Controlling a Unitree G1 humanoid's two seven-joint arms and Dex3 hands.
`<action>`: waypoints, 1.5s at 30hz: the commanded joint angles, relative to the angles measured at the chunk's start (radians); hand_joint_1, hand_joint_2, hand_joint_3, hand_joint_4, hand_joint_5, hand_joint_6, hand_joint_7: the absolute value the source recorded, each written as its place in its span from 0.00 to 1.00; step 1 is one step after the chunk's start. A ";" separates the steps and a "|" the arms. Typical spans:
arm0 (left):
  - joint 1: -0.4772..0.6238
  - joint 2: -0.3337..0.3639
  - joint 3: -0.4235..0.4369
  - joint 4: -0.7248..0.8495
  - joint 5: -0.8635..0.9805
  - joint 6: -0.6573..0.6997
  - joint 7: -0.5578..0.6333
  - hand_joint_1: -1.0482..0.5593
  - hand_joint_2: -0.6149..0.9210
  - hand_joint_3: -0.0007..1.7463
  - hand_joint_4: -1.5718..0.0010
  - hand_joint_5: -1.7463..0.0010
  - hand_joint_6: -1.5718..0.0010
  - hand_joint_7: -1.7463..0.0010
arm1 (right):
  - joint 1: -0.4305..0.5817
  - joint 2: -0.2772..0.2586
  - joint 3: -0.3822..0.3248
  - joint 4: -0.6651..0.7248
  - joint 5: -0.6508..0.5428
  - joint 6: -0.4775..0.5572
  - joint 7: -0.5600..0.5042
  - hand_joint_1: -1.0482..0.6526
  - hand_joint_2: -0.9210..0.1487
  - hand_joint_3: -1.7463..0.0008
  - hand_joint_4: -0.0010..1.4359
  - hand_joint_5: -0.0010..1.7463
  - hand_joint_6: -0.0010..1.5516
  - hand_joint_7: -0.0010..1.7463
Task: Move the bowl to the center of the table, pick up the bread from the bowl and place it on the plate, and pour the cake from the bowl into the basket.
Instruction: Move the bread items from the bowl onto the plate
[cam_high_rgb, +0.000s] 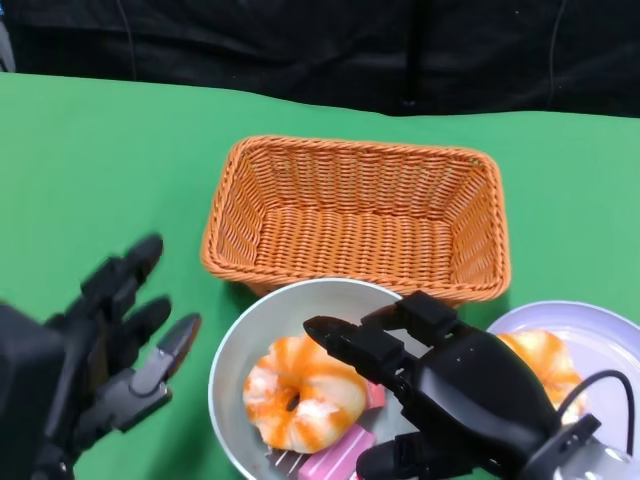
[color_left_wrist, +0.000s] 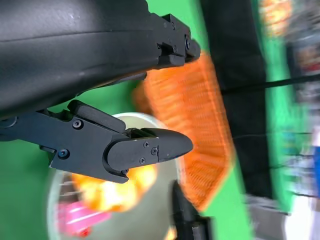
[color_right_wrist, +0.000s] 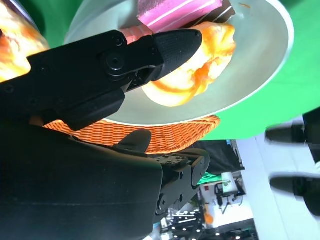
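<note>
A silver bowl (cam_high_rgb: 240, 345) sits just in front of the orange wicker basket (cam_high_rgb: 360, 215). It holds an orange-and-white ring bread (cam_high_rgb: 305, 395) and a pink cake (cam_high_rgb: 335, 455). My right hand (cam_high_rgb: 450, 390) hovers over the bowl's right side, fingers spread and stretched toward the bread, holding nothing. In the right wrist view, one of its fingers (color_right_wrist: 175, 47) lies just above the bread (color_right_wrist: 200, 80) in the bowl (color_right_wrist: 255, 70). My left hand (cam_high_rgb: 110, 340) is left of the bowl, fingers apart and empty. The left wrist view shows its fingers (color_left_wrist: 150, 150) beside the bowl (color_left_wrist: 165, 200).
A lavender plate (cam_high_rgb: 600, 335) at the right carries another orange bread (cam_high_rgb: 545, 360), partly hidden by my right hand. Green table surface spreads to the left and behind the basket. A dark backdrop runs along the far edge.
</note>
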 joint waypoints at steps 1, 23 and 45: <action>-0.070 0.052 0.017 0.012 -0.066 0.199 -0.031 0.34 1.00 0.28 1.00 1.00 1.00 1.00 | -0.030 -0.002 0.012 0.035 -0.030 0.008 -0.016 0.20 0.00 0.94 0.00 0.42 0.10 0.13; -0.158 -0.137 0.110 0.078 -0.218 0.476 0.016 0.28 1.00 0.33 1.00 1.00 1.00 1.00 | -0.190 0.075 0.125 0.378 -0.073 0.077 -0.091 0.20 0.00 0.98 0.00 0.39 0.14 0.10; -0.147 -0.154 0.118 0.063 -0.249 0.475 0.014 0.29 1.00 0.32 1.00 1.00 1.00 1.00 | -0.267 0.111 0.183 0.685 -0.035 -0.021 -0.543 0.44 0.01 0.99 0.48 0.59 0.56 0.21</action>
